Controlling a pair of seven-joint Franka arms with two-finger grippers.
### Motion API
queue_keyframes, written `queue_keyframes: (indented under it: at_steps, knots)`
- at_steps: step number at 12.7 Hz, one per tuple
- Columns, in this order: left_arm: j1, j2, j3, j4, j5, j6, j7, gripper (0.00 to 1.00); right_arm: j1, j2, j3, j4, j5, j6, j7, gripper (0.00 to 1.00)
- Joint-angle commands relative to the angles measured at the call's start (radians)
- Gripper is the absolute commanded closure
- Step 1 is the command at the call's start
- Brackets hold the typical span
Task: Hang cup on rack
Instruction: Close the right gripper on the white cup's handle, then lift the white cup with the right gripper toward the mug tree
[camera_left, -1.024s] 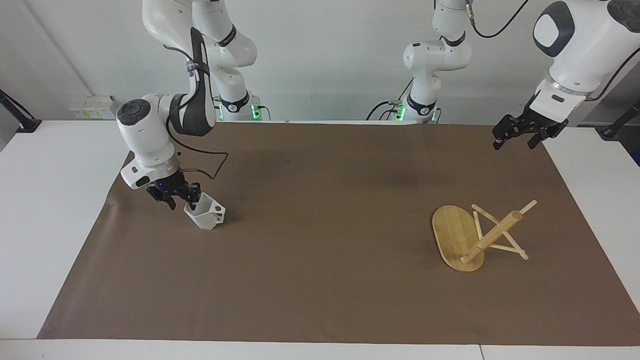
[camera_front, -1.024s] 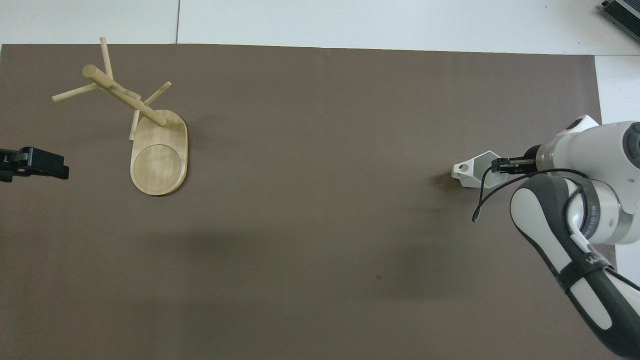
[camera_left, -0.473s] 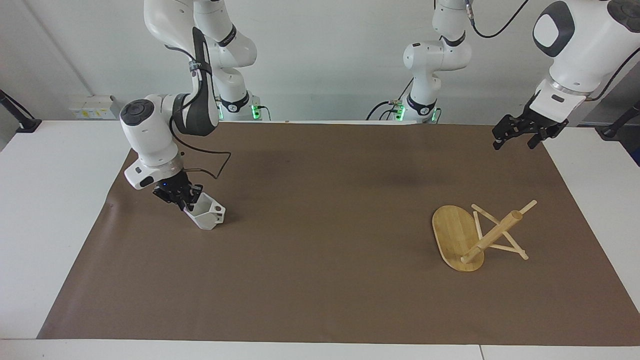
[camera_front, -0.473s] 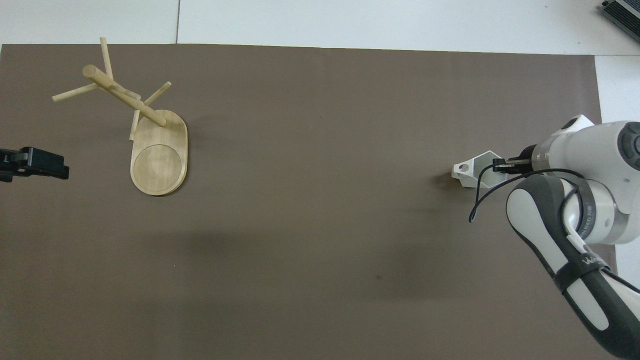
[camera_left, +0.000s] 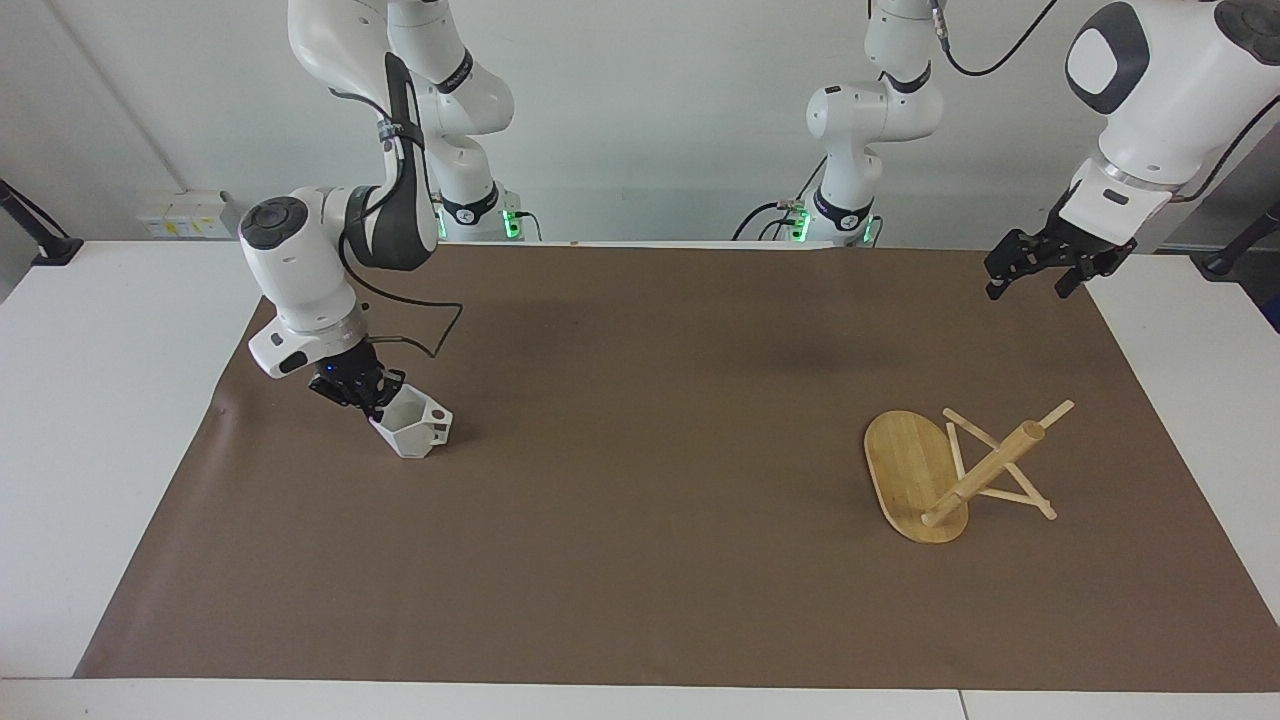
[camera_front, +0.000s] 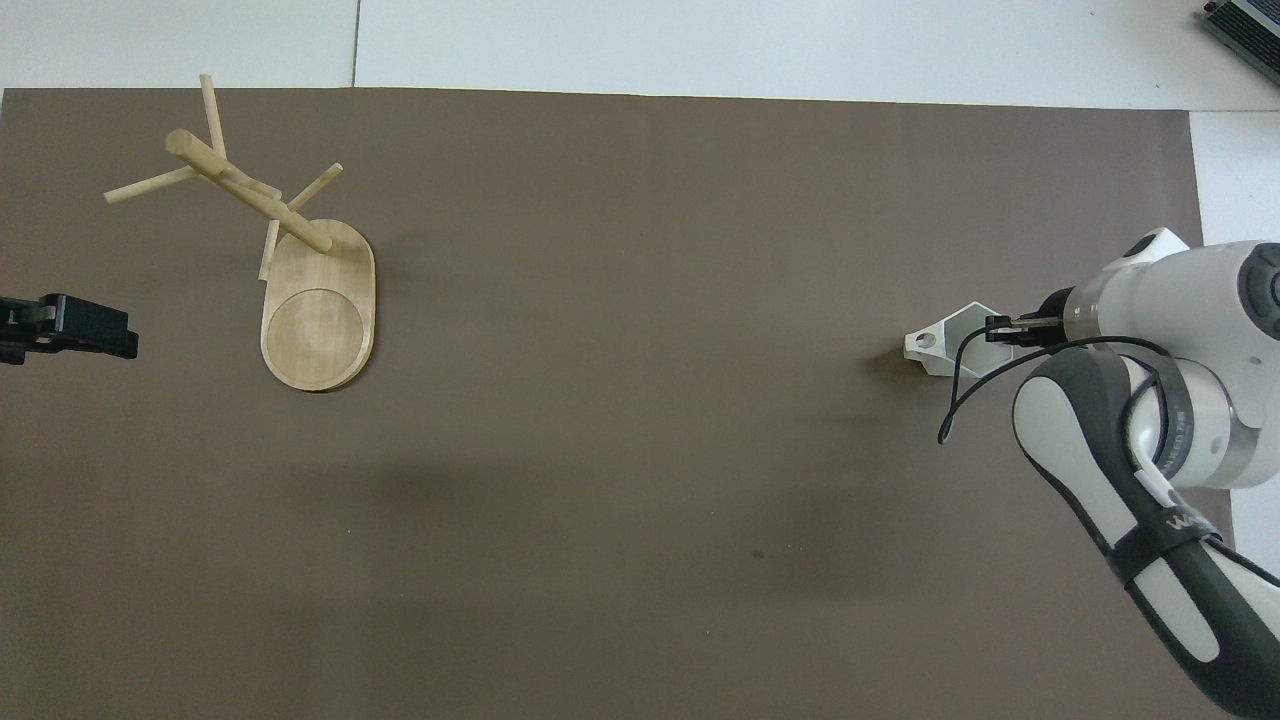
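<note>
The cup (camera_left: 414, 427) (camera_front: 947, 340) is a small white faceted mug, tilted on the brown mat at the right arm's end of the table, its pierced handle pointing away from the arm. My right gripper (camera_left: 372, 396) (camera_front: 998, 331) is shut on the cup's rim wall. The rack (camera_left: 948, 472) (camera_front: 275, 240) is a light bamboo mug tree standing upright at the left arm's end, its oval base flat on the mat and its post and pegs up in the air. My left gripper (camera_left: 1030, 275) (camera_front: 60, 330) waits open in the air over the mat's edge on the left arm's side.
A brown mat (camera_left: 640, 480) covers most of the white table (camera_left: 90, 420). A black cable (camera_left: 425, 330) loops from the right wrist above the mat beside the cup.
The right gripper's fingers have closed onto the cup's rim and the cup has tilted slightly. The left arm and the rack have not moved.
</note>
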Motion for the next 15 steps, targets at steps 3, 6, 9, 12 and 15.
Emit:
queue_keyframes:
  at_steps: [3, 6, 9, 12, 15]
  knots:
    - [0.010, -0.012, -0.006, -0.004, 0.002, -0.008, -0.007, 0.00, -0.004, 0.014, 0.004, 0.043, 0.009, -0.002, 0.014, 1.00]
    - [0.010, -0.013, -0.006, -0.004, 0.002, -0.008, -0.009, 0.00, -0.004, 0.012, 0.004, 0.114, 0.009, -0.048, 0.014, 1.00]
    - [0.010, -0.012, -0.006, -0.004, 0.002, -0.008, -0.009, 0.00, -0.004, -0.004, 0.004, 0.150, 0.009, -0.080, 0.013, 1.00]
    - [0.010, -0.013, -0.006, -0.004, 0.002, -0.007, -0.009, 0.00, -0.004, -0.047, 0.004, 0.158, 0.009, -0.083, 0.034, 1.00]
    - [0.010, -0.012, -0.006, -0.004, 0.002, -0.008, -0.009, 0.00, -0.004, -0.060, -0.005, 0.231, 0.009, -0.206, 0.076, 1.00]
